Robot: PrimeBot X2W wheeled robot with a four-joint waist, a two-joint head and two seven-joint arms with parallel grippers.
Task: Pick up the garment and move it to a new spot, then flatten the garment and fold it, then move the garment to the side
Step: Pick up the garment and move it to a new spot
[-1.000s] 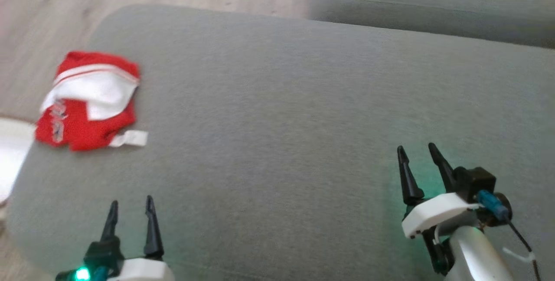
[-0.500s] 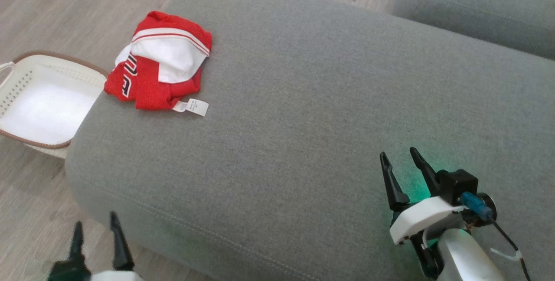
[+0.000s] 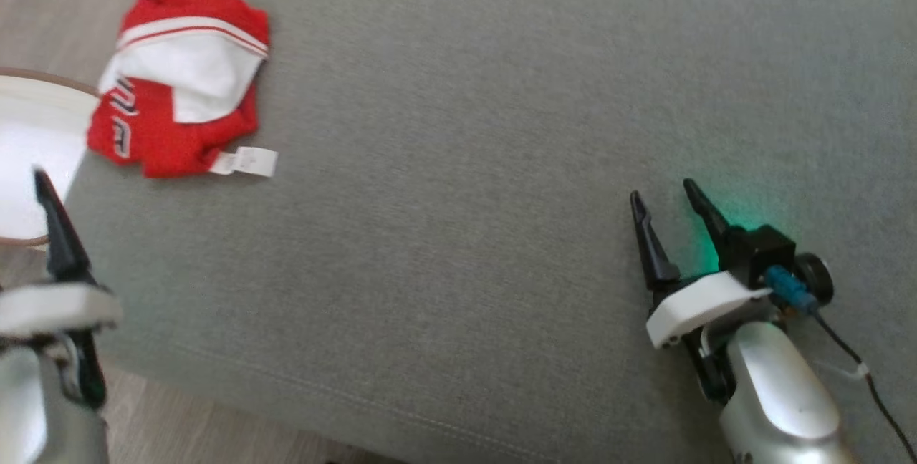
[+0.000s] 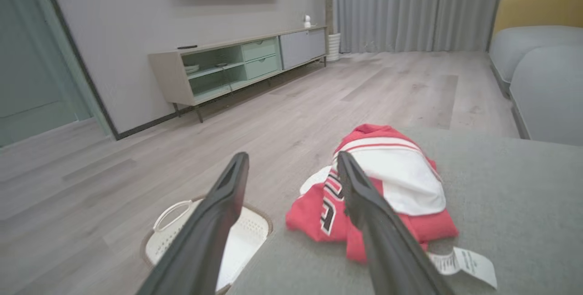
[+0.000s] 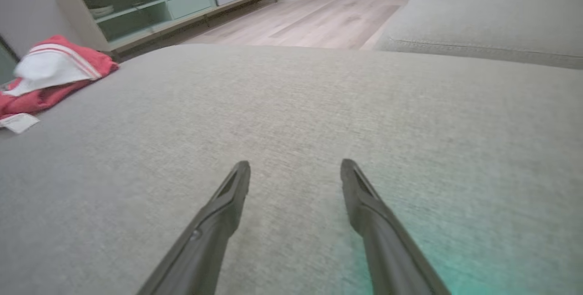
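Left gripper (image 4: 292, 160): jaws fully apart, nothing held. In its wrist view the two dark fingers frame the near side of the garment (image 3: 179, 84), with no contact as far as can be judged. Right gripper (image 3: 663, 190): jaws likewise wide and empty, poised over bare upholstery at lower right of the head view, well apart from the garment.

Location: the garment lies at upper left of the head view, near a corner of the grey cushion (image 3: 458, 235). It is just beside a white basket (image 3: 36, 95) that stands on the floor past the cushion's edge.

Condition: bunched in a loose heap. The fabric is red, with a white panel folded over the top and a red-and-white striped band. Black-and-white lettering is partly hidden in the folds. A white label (image 3: 247, 162) trails onto the cushion at its lower right.

Handling, judged: light, soft and limp, so it will sag and open when lifted. There is no breakage risk. The cushion fabric may drag slightly.

Recommended hold: a raised fold or the striped band, pinching through more than one layer. Avoid the label, which looks too flimsy to carry the piece.
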